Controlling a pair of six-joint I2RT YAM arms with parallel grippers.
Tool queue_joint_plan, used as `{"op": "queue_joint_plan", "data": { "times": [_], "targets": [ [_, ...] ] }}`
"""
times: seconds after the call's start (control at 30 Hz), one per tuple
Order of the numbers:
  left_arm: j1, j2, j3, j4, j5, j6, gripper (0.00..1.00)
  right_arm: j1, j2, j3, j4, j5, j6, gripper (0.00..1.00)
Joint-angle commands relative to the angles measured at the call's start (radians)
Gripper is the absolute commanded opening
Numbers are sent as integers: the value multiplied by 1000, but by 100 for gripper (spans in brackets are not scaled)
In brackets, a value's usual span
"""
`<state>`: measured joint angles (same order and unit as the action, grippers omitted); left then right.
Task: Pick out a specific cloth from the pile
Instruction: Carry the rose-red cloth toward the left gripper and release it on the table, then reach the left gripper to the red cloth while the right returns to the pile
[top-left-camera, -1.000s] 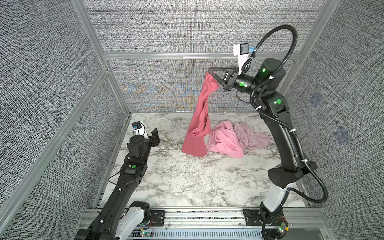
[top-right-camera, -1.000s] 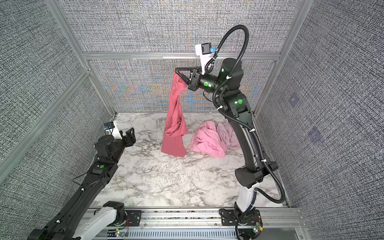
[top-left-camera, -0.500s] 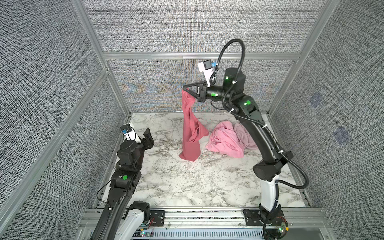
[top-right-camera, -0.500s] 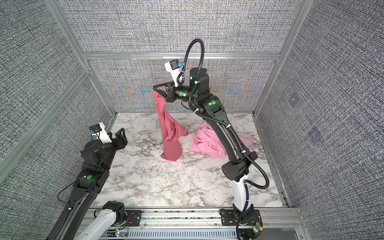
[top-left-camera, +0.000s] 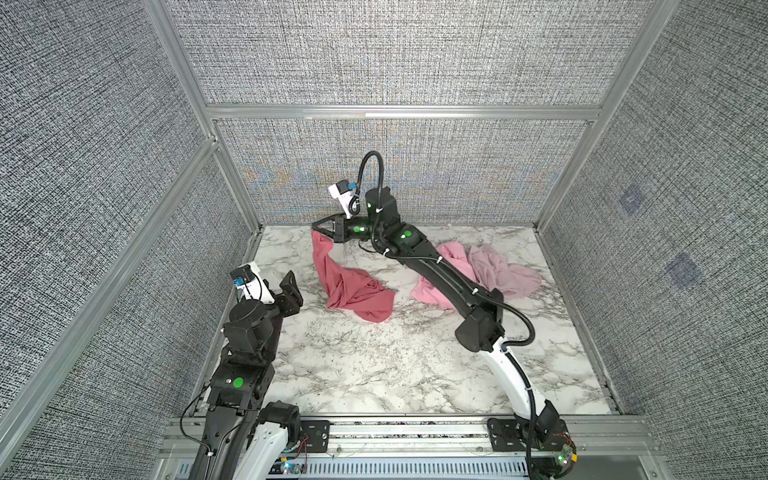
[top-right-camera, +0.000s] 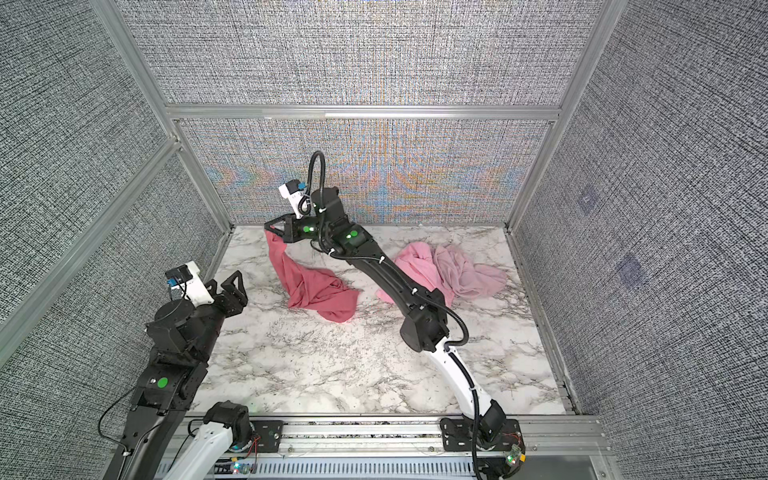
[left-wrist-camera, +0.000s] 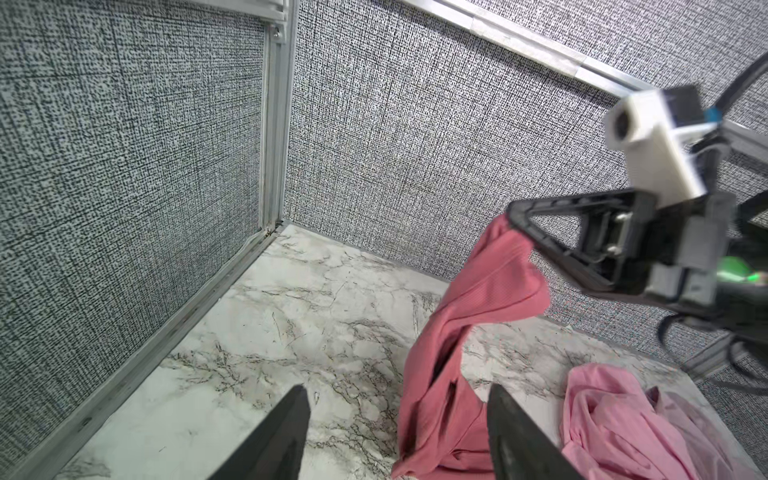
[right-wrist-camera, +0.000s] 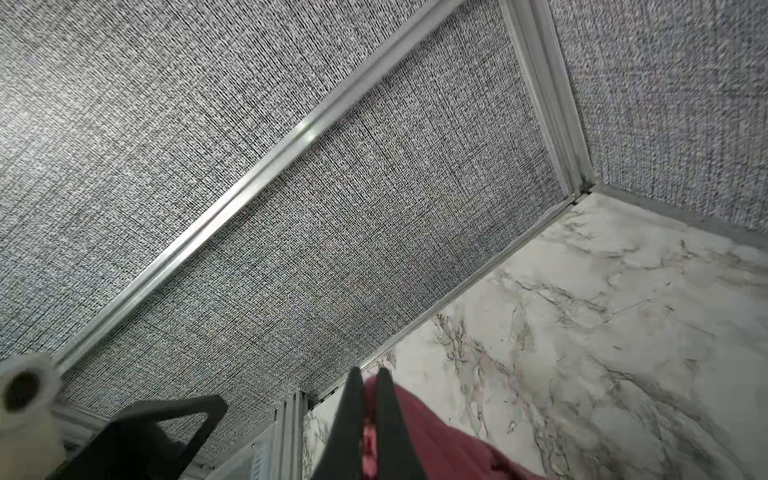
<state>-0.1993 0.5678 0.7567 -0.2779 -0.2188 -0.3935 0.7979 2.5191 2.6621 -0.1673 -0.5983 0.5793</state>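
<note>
Found right tool (top-left-camera: 316, 227) well above the left part of the table (top-left-camera: 374, 365), jaws narrow, pinching the top end of the cloth (top-left-camera: 353, 291). Checked in the right wrist view: dark red fabric wedged between the fingertips (right-wrist-camera: 388, 407).

Compared with a second back: then high up by the upper rail (top-left-camera: 395, 112), cloth hanging full length, lower end only just down beside the pile (top-left-camera: 494, 270). Since brought down and across to the left. Part of the cloth now crumpled on the table, the rest rising to the tool.

Noted bare table between cloth and pile in both top views: well apart, no overlap. Pile at back right, bright pink and pale mauve, partly hidden behind the right arm (top-left-camera: 449, 278).

Found left tool (top-right-camera: 224, 281) wide and empty near the left edge, aimed toward the cloth, not touching it; spread unchanged.

Judged separation as good as done, and the right piece taken, being the deepest colour of the three. Left, probably: let go and back away. Possible snag of fabric on a fingertip at opening.

Looked for containers: none in any view, no bin, tray or basket, so no contents to log.
</note>
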Motion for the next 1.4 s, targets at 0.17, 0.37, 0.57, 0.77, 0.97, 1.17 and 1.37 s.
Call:
{"op": "queue_joint_plan", "data": {
  "times": [0.17,0.37,0.57,0.77,0.97,1.17,1.37],
  "targets": [
    [1,15,8,-51,16,-42,69,32,50,-51,54,28,25,53],
    [1,78,-10,20,115,-53,67,-3,-172,-423,114,94,-45,56],
    [-82,209,-55,119,200,-68,61,-80,-481,-957,318,201,-60,59],
    [-301,449,-66,215,158,-29,62,-180,-749,-1369,411,317,-50,59],
    [-425,651,-19,262,127,-6,62,-272,-967,-1667,433,377,-46,59],
    [-499,822,65,261,90,8,61,-292,-1084,-1772,311,462,-105,59],
    [-547,990,182,183,69,14,61,-295,-1121,-1789,241,524,-124,61]
  ]
}}
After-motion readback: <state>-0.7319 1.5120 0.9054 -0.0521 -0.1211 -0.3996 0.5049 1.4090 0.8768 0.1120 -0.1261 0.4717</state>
